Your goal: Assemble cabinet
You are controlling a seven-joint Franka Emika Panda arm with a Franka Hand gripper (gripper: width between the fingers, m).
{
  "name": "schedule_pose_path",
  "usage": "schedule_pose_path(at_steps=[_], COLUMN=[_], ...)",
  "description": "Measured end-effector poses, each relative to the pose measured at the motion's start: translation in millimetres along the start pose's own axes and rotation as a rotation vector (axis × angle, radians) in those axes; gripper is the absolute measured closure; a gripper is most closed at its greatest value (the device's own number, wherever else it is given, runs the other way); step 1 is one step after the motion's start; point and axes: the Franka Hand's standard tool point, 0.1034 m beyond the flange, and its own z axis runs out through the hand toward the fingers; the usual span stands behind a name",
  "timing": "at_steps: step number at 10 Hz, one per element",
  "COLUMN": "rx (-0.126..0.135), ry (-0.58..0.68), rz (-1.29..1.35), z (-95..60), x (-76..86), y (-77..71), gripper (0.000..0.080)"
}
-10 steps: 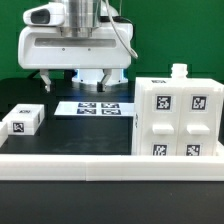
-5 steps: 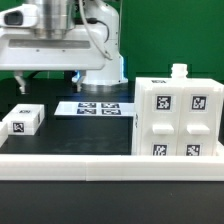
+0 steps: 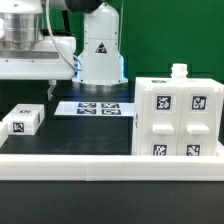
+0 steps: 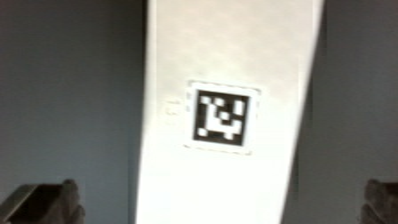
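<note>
The cabinet point(image 3: 176, 117) is a large white box with black-and-white tags, standing at the exterior view's right. A small white tagged block point(image 3: 22, 121) lies at the left. My gripper point(image 3: 14, 84) hangs above the table over that left side, partly cut off by the frame edge. In the wrist view the gripper point(image 4: 214, 203) is open and empty. Its dark fingertips point(image 4: 45, 203) stand far apart on either side of a long white part with one tag point(image 4: 222, 115) below; I cannot tell which part it is.
The marker board point(image 3: 95, 108) lies flat on the black table between the block and the cabinet. A long white border rail point(image 3: 90, 162) runs along the front edge. The robot's white base point(image 3: 100, 60) stands behind the marker board.
The gripper has moved steadily toward the exterior view's left, from above the marker board to above the left side. The cabinet and the block have not moved.
</note>
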Motion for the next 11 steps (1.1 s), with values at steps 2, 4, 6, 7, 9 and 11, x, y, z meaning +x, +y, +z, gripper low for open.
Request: schedule_pose_path(at_steps=[2,4,6,7,9,11], rx=[0.003,0.005,-0.006,-0.006,-0.009,-0.010], ry=[-0.014,-0.025,-0.028,-0.036,-0.042,-0.043], rz=[-0.003,-0.007,-0.009,-0.010,-0.011,-0.015], z=[7.2,13.1,25.6,31.0,37.0,37.4], x=[-3.3,-6.0,-9.0,-11.4,-13.4,-12.7], y=[-1.7,-4.5,-3.4,-3.7,-3.7,-5.5], gripper=[0.0002,0.0002,0.0002,0.0002,0.0002,0.0011])
